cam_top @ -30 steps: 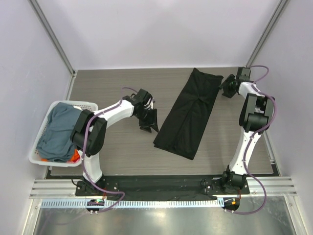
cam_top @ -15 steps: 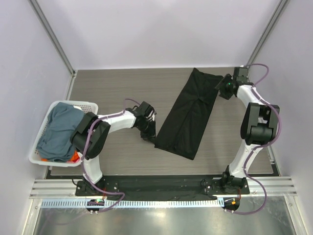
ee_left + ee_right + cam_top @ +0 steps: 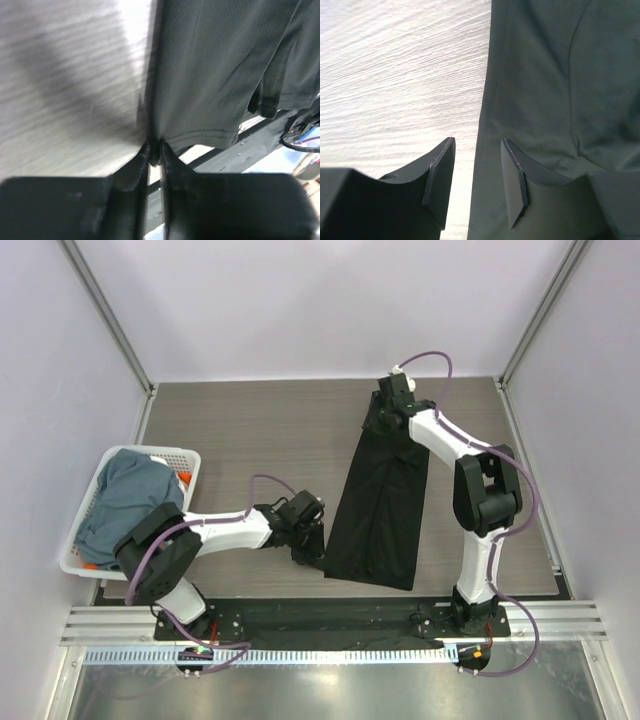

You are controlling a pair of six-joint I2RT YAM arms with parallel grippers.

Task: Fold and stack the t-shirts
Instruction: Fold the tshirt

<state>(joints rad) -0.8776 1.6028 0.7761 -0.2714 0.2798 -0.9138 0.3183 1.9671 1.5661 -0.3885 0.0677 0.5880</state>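
A long, folded black t-shirt (image 3: 385, 500) lies lengthwise on the table, right of centre. My left gripper (image 3: 310, 545) is at its near left corner. In the left wrist view, that gripper (image 3: 154, 150) is shut on the hem corner of the black t-shirt (image 3: 210, 75). My right gripper (image 3: 384, 418) is at the shirt's far left corner. The right wrist view shows this gripper (image 3: 478, 142) open, its fingers either side of the left edge of the cloth (image 3: 545, 75). A blue-grey t-shirt (image 3: 120, 500) and a bit of orange cloth (image 3: 153, 560) sit in the basket.
A white lattice basket (image 3: 150, 450) stands at the table's left edge. A black rail (image 3: 330, 612) runs along the near edge between the arm bases. White walls with metal posts close in the back and sides.
The right gripper swung from the shirt's far right corner to its far left corner. The left gripper moved nearer and shut on the near left corner. The shirt now lies straighter.
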